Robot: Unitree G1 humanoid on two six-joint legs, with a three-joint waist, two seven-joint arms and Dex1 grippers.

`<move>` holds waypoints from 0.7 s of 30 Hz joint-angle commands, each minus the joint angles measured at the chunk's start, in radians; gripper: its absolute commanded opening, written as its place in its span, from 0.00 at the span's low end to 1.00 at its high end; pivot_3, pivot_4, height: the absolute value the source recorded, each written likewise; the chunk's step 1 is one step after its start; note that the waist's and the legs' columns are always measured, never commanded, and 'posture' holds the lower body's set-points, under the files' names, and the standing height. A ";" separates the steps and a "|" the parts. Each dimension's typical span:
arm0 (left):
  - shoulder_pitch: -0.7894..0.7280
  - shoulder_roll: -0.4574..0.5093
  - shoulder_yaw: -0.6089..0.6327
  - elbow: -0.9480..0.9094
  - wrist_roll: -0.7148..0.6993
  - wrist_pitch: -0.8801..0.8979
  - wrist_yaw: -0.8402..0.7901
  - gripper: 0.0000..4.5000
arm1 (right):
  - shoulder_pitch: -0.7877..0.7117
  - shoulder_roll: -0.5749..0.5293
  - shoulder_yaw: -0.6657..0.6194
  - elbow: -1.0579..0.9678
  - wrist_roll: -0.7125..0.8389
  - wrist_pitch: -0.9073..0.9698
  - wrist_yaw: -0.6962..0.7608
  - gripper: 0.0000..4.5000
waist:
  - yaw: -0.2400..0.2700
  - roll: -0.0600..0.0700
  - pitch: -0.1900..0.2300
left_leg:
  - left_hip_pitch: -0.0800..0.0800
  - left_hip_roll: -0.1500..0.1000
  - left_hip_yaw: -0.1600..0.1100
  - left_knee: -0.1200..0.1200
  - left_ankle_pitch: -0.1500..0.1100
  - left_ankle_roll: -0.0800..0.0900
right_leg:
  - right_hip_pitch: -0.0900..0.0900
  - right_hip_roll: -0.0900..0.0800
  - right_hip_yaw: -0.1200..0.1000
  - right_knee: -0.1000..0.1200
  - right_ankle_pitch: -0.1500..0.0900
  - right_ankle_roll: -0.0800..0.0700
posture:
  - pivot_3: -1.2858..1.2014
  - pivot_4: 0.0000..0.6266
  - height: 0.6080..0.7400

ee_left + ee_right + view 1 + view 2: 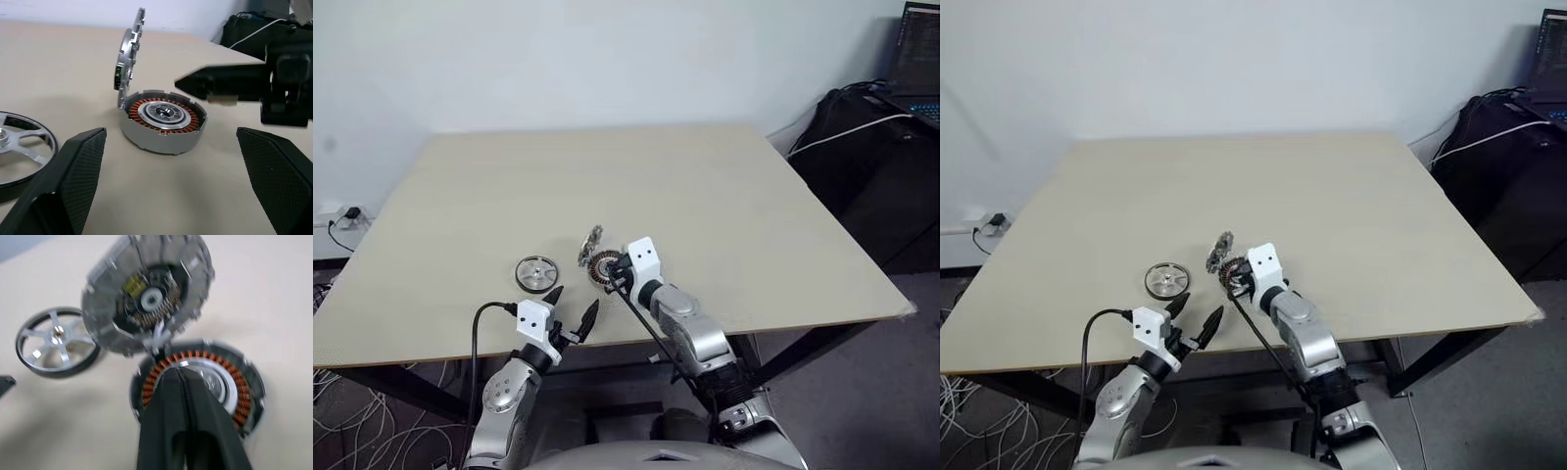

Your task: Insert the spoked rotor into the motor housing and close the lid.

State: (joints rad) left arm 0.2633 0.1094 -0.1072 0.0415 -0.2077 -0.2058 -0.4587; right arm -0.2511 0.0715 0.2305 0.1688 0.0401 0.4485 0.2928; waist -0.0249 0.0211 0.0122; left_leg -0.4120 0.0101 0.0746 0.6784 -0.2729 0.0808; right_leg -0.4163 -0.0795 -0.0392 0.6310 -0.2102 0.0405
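On a table (754, 206), the housing (164, 122) sits with its lid (128, 61) standing open. The rotor (537, 273) lies beside it. The right gripper (182, 382), fingers together, hovers over the housing; the left gripper (570, 313) is spread wide.

**Left gripper spread, right gripper pinched**

The left gripper (573, 315) hung with its two black fingers (73, 181) splayed wide, holding nothing, its forearm angled up and inward. The right gripper (182, 377) had its fingers pressed together, empty, tilted slightly downward, its silver forearm reaching forward and leftward.
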 commanded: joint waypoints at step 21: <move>-0.009 -0.011 0.004 -0.010 -0.002 -0.019 0.002 1.00 | -0.193 0.024 -0.015 0.262 -0.061 -0.067 -0.093 0.01 | -0.002 0.000 0.000 | -0.001 0.000 0.000 -0.001 0.000 0.000 | -0.001 0.001 0.000 -0.001 0.000 0.000 | 0.52 0.00 1.00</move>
State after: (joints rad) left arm 0.2623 0.1021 -0.1055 0.0539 -0.2074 -0.2083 -0.4583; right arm -0.4171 0.0859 0.2254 0.4414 -0.0191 0.4092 0.2091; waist -0.0268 0.0210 0.0123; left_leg -0.4130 0.0098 0.0747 0.6776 -0.2729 0.0808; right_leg -0.4167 -0.0788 -0.0394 0.6299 -0.2102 0.0402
